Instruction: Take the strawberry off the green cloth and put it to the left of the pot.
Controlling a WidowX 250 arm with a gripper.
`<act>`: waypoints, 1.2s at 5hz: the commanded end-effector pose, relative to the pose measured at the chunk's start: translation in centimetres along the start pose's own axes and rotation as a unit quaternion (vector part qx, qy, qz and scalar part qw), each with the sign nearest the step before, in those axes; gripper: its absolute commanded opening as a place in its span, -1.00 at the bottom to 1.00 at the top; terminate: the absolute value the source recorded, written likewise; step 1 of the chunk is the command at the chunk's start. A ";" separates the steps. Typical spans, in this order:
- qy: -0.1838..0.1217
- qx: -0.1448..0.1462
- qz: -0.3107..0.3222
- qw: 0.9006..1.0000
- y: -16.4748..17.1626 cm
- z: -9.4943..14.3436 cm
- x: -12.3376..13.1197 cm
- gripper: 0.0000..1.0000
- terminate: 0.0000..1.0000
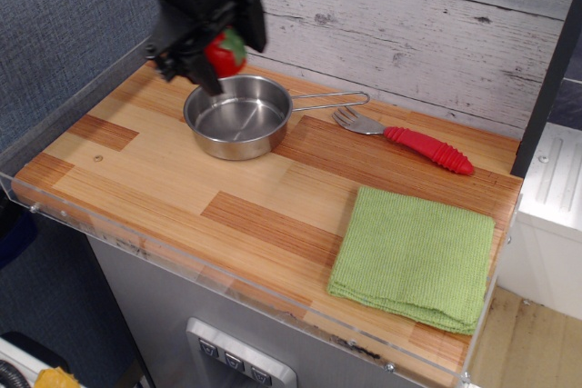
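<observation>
Red strawberry point(224, 54) clamped in raised jaws above pot point(238, 116).

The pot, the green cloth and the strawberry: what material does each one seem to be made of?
The pot looks like polished stainless steel: it is silvery, with bright reflections inside. The green cloth looks like a woven textile: matte, with a fine grid texture and soft folded edges. The strawberry, held in the hand, is probably plastic: red and glossy.

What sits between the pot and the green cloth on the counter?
Only bare wood between the pot and the green cloth in this single view; the fork lies farther back.
</observation>
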State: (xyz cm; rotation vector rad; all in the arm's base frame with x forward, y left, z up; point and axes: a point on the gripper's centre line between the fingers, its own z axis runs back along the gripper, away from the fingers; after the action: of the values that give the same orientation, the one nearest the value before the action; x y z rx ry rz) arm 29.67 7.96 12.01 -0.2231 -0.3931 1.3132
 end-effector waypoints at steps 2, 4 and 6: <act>-0.012 0.026 0.033 0.999 3.5 -1.5 3.9 -1.00 -1.00; -0.009 0.050 0.044 0.998 5.4 -4.0 6.2 -1.00 -1.00; -0.004 0.070 0.053 0.996 6.8 -6.3 8.2 -1.00 -1.00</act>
State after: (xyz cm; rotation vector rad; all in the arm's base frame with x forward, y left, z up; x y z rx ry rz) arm 28.23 17.39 3.25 -0.1155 -0.2466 1.4340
